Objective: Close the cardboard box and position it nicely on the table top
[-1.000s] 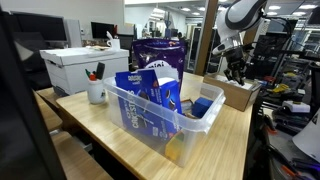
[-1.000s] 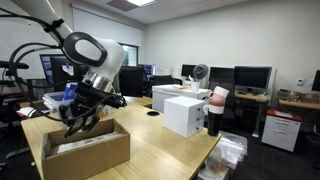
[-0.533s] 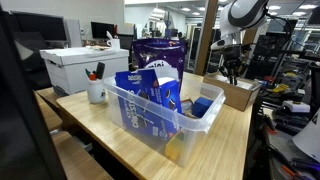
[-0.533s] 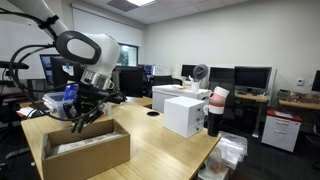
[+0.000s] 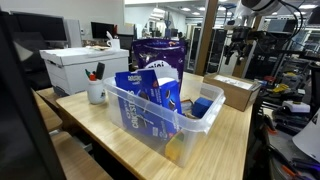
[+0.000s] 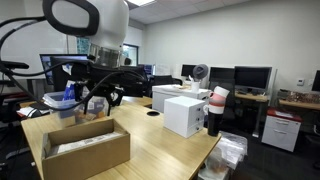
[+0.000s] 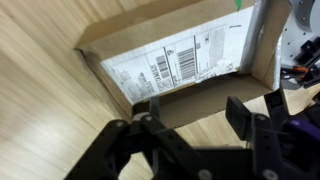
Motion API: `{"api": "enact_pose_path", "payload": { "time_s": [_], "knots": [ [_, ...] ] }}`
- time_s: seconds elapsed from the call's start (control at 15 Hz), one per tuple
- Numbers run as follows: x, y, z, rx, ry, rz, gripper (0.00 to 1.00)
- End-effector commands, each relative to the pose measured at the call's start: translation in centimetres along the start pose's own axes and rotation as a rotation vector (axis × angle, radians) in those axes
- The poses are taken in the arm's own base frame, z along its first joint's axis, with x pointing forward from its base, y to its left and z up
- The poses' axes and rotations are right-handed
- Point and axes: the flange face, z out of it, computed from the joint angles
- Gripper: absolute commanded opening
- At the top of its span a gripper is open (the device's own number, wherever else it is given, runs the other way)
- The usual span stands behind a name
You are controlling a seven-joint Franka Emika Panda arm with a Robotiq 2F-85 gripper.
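Wrist view first: looking straight down into the box. Open on top, with a printed label lying flat inside.

Sitting where?

On the table, near one end. In an exterior view, tucked behind the bin as box. Well apart from the file box.

And the gripper?

Spread wide, pinching nothing. Hangs clear above the box now, seen as gripper in an exterior view. A second ago sat low, right at the opening. Has climbed steadily since, in both exterior views.

Anything changed on the box itself?

Nothing to point at. Looks as open as before, and not shifted either.

Meaning for the job?

Probably a pull-back between tries, or a reset for a fresh approach. Closing judged not yet done, squaring up neither. Hard to tell flaps from walls here, though.

Next move?

Likely coming down beside one flap and nudging it inward, then doing the same for the rest. After that, lining up with the table's edge.

Risks?

Light, nearly empty cardboard, so apt to slide rather than fold under a sideways push. Close to the table's end too, with little room to skid.
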Motion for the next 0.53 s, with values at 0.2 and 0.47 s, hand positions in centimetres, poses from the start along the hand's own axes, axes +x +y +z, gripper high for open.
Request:
{"api": "enact_pose_path", "payload": {
  "time_s": [0.2, 0.47],
  "knots": [
    [-7.3, 2.3, -1.7, -0.119, 0.114, 0.325, 1.00],
    [-10.1, 3.6, 0.8, -0.218, 0.172, 0.566, 1.00]
  ]
}}
